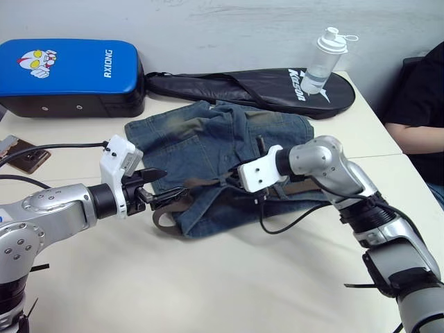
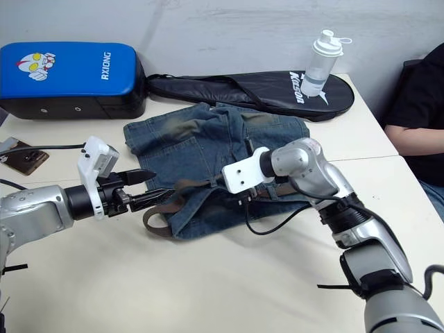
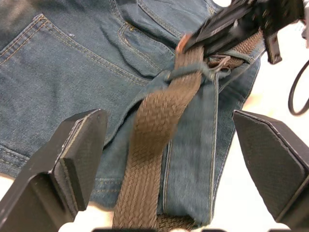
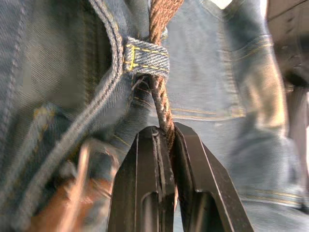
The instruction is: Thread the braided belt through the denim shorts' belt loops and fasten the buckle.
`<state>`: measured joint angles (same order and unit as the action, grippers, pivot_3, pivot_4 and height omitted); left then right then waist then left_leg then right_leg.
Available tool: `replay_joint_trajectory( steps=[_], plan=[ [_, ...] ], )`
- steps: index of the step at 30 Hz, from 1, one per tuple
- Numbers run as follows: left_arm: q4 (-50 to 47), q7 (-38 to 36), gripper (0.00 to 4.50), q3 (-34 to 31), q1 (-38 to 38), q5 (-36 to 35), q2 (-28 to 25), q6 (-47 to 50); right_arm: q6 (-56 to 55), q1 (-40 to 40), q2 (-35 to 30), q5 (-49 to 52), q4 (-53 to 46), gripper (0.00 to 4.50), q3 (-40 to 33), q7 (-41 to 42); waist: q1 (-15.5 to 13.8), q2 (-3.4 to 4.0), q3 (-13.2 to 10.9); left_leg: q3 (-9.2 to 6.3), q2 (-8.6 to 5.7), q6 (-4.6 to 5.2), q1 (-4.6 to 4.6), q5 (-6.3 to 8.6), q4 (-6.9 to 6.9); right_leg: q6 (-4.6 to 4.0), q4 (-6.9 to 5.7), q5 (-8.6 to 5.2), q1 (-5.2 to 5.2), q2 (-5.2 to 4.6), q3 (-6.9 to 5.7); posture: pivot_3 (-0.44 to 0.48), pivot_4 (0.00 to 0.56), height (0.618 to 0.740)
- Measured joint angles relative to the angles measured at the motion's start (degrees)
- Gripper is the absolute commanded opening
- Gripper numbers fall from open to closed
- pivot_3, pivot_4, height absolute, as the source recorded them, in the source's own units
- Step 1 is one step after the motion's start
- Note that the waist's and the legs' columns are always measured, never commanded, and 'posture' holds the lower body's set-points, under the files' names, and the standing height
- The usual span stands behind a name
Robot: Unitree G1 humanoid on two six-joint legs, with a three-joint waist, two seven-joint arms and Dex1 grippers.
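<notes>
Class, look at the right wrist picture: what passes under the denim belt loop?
The braided belt runs under the belt loop, pinched below it by the right tool. The stretch beneath the loop is covered.

A blue pad (image 1: 69, 66) with a black base and a cartoon print lies on the white table (image 1: 229, 277). Beside the pad lies a black racket bag (image 1: 250, 90). A clear shaker bottle (image 1: 324, 61) stands on that bag. A person's dark sleeve (image 1: 420, 104) is beyond the bag, away from the pad.

arms (image 1: 48, 208): silver-grey rounded metal segments
wrist blocks (image 1: 119, 166): white, boxy
fingers (image 3: 79, 159): black, wedge-shaped
cables (image 1: 291, 220): black, looping
</notes>
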<state>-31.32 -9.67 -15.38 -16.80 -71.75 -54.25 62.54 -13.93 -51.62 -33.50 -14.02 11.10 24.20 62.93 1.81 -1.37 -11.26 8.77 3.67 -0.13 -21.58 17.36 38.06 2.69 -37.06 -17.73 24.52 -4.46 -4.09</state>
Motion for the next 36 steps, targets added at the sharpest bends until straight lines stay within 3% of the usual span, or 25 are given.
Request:
replay_joint_trajectory(
  steps=[11,22,27,31,36],
  plan=[
    [0.8,-4.4,4.5,1.5,-2.1,2.3,-0.6,0.0,-13.4,-0.7,-11.1,-1.2,9.9,0.08,-4.7,-5.2,-0.1,-0.01,0.0,0.02,-0.01,0.0,0.0,-0.01,0.03,0.0,-0.01,0.0,0.0,0.0,0.01,0.0,0.15,0.74],
    [4.1,-11.5,4.5,7.1,-7.5,7.2,-0.3,0.1,-13.6,5.2,-18.2,-0.4,10.8,0.08,-9.3,-7.1,-0.1,-0.01,0.0,0.06,-0.01,-0.02,0.02,-0.02,0.04,0.0,-0.04,0.0,0.0,0.02,0.04,0.0,0.15,0.74],
    [4.7,-14.5,4.5,10.7,-9.2,10.2,0.7,0.0,-12.1,6.3,-18.4,1.0,9.2,0.08,-11.1,-7.4,0.0,-0.01,0.0,0.11,0.02,-0.03,0.06,-0.03,0.03,0.0,-0.07,-0.01,0.02,0.09,0.13,0.0,0.15,0.74],
    [3.1,-18.2,4.5,16.3,-10.8,17.7,4.3,-5.6,-9.3,6.3,-18.3,0.1,8.3,0.08,-11.3,-8.4,-0.2,-0.01,0.0,0.19,-0.01,-0.02,0.06,-0.03,0.06,0.01,-0.08,0.0,0.02,0.07,0.19,0.0,0.15,0.74],
    [5.2,-20.0,4.5,27.8,-20.5,31.5,13.7,-15.2,-2.0,5.9,-14.1,3.4,-0.5,0.08,-11.5,-7.1,-0.4,-0.01,0.0,0.2,-0.02,-0.02,0.06,-0.03,0.19,0.03,-0.2,0.01,0.01,0.15,0.25,0.0,0.15,0.74]
  ],
)
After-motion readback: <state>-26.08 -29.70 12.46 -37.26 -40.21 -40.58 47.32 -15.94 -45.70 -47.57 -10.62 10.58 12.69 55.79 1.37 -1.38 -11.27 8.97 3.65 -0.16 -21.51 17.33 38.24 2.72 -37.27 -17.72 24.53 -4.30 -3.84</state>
